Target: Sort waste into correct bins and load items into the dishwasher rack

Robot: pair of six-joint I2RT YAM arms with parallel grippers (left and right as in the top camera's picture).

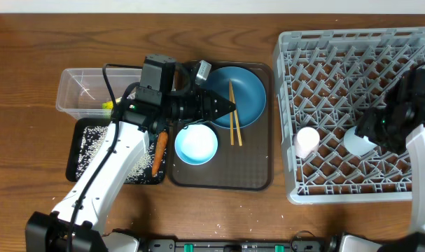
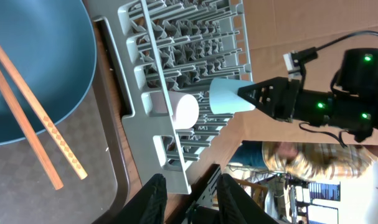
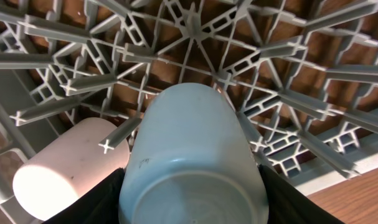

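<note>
Light blue cup (image 1: 357, 143) base-up over near side of grey rack (image 1: 338, 49); white-pink cup (image 1: 307, 142) lying just left; chopsticks (image 1: 234, 115) resting on blue plate (image 1: 251, 91).

The rack (image 1: 317, 52) is plastic, chopsticks (image 1: 233, 115) wooden, plate (image 1: 251, 91) glossy, light blue cup (image 3: 189, 155) smooth.

No text, label, brand or number can be read. Small moulded marks (image 2: 202, 127) are seen on the dishwasher rack (image 2: 189, 56), too blurred to be deciphered.

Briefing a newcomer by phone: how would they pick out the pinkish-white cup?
Find the big grey lattice rack on the right. The pinkish-white cup sits inside near its left edge. Its only neighbour there is a light blue cup, further right.
</note>
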